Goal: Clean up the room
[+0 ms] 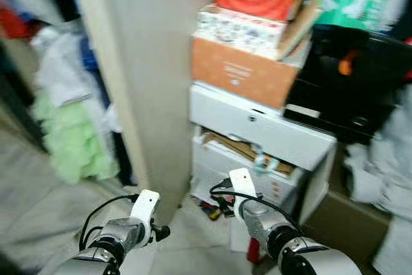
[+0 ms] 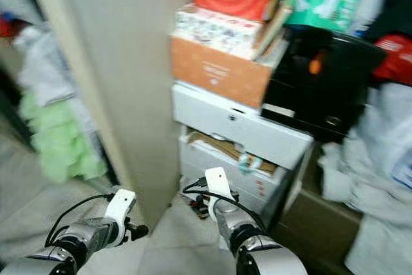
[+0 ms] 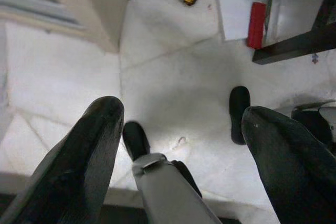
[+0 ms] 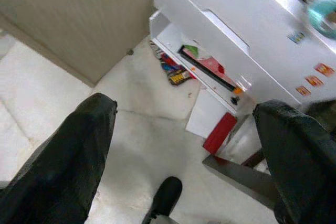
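Both grippers are hanging low with fingers spread wide, holding nothing: the left gripper (image 3: 178, 145) over bare pale floor (image 3: 173, 82), the right gripper (image 4: 184, 145) facing the white drawer unit (image 1: 257, 127), where colourful litter (image 4: 173, 69) is lying beside the beige panel (image 1: 154, 62).

home storage corner | hanging clothes (image 1: 71, 114) | stacked boxes (image 1: 248, 62) | tiled floor (image 3: 173, 93)
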Available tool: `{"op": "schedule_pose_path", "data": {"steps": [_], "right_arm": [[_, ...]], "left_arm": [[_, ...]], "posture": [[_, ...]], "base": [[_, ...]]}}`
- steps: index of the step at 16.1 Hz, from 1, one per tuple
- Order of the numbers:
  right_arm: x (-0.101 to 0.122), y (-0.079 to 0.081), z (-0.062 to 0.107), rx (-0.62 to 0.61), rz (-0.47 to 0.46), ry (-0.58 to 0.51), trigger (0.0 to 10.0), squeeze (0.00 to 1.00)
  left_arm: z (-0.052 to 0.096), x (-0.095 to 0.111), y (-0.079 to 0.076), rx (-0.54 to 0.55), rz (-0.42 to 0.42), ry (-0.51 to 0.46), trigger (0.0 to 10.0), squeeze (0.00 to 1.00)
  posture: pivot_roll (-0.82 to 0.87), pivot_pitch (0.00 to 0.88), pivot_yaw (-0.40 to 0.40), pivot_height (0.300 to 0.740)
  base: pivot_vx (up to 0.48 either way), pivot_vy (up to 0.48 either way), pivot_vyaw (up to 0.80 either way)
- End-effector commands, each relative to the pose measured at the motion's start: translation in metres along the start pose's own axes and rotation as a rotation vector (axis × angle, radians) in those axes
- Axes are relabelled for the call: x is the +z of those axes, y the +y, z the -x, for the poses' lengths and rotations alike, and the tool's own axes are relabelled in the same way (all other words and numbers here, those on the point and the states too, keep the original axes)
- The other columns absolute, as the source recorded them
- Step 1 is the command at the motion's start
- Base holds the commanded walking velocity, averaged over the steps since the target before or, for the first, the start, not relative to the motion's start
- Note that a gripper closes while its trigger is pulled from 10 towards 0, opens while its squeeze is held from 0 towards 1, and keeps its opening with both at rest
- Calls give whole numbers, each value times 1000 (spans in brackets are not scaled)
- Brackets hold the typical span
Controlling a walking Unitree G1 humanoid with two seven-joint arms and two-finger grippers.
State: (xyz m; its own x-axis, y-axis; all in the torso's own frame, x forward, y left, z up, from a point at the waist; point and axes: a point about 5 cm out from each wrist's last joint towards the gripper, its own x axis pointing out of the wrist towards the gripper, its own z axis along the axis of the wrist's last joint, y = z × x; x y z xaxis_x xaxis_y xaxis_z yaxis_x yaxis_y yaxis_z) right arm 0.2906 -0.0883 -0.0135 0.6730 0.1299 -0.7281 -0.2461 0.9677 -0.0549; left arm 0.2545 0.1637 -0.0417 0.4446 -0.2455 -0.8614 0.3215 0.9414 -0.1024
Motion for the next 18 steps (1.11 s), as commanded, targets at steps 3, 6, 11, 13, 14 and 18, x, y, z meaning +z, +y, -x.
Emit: {"op": "schedule_pose_path", "data": {"steps": [3,6,11,13,14,18], "right_arm": [[-1,0,0,-2,8,8,10000,0],[0,0,0,-1,7,5,10000,0],[1,2,0,1,6,1,10000,0],[2,1,0,0,-20,-5,10000,0],[3,1,0,4,-13,-10,10000,0],[3,3,0,16,16,-14,10000,0]], "left_arm": [[0,-2,-1,-2,-9,15,10000,0],[0,-1,-1,0,-10,13,10000,0],[0,-1,1,3,-15,15,10000,0],[0,-1,1,4,-16,17,10000,0],[0,-1,1,4,-17,18,10000,0],[0,-1,0,4,-19,21,10000,0]], "posture": [[-110,0,-44,740],[-109,0,-46,740],[-109,0,-42,740],[-109,0,-42,740],[-109,0,-42,740],[-110,0,-42,740]], "base": [[0,0,800],[0,0,800],[0,0,800],[0,0,0],[0,0,0],[0,0,800]]}}
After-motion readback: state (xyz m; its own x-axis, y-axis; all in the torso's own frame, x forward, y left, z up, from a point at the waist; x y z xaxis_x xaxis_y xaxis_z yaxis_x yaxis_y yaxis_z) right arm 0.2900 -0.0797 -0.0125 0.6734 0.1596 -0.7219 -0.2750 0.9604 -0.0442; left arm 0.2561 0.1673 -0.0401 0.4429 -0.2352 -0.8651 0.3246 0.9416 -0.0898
